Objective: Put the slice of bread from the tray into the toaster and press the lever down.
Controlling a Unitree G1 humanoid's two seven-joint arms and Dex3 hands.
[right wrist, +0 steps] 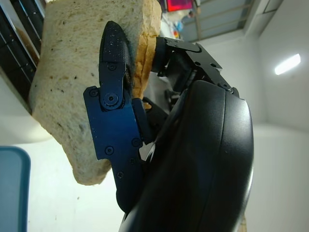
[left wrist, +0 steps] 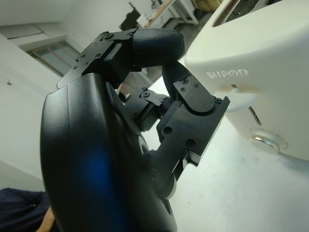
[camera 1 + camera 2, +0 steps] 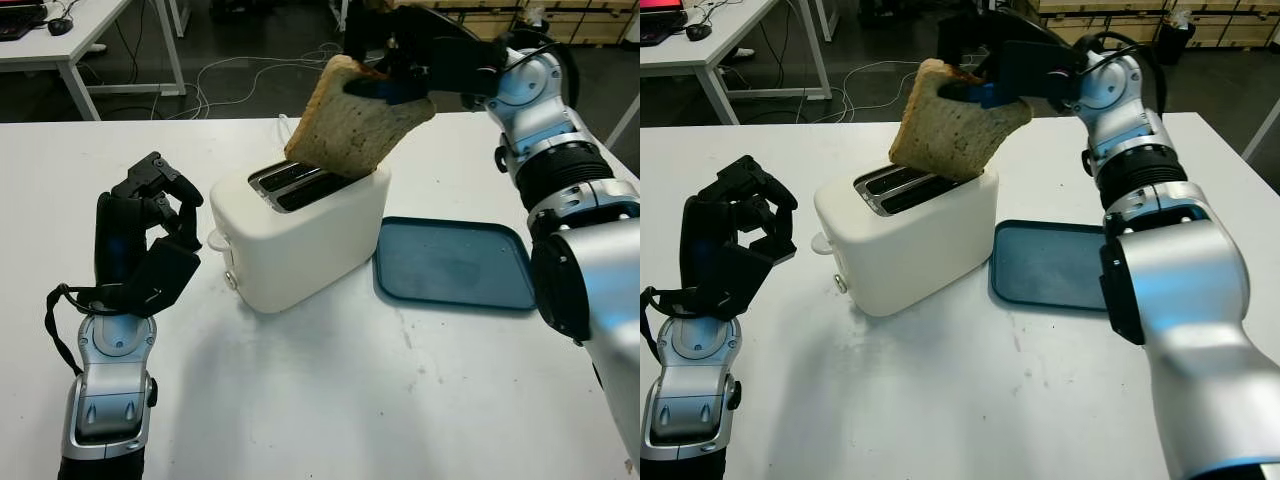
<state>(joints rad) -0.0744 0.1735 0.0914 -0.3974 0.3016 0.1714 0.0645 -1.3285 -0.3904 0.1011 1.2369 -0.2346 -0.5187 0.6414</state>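
My right hand (image 3: 385,82) is shut on a slice of bread (image 3: 355,120) and holds it tilted just above the slots (image 3: 295,185) of the white toaster (image 3: 300,235) in the middle of the table. The slice's lower edge hangs at the slot openings; I cannot tell whether it touches them. In the right wrist view the fingers (image 1: 113,111) pinch the bread (image 1: 72,82) from both faces. My left hand (image 3: 145,235) stands upright to the left of the toaster, fingers curled, holding nothing. The toaster's lever (image 2: 236,99) sticks out from the end facing that hand.
The empty blue tray (image 3: 455,262) lies flat to the right of the toaster. Beyond the far table edge are cables on the floor, a desk (image 3: 70,40) at back left and wooden pallets at back right. A knob (image 2: 268,141) sits below the lever.
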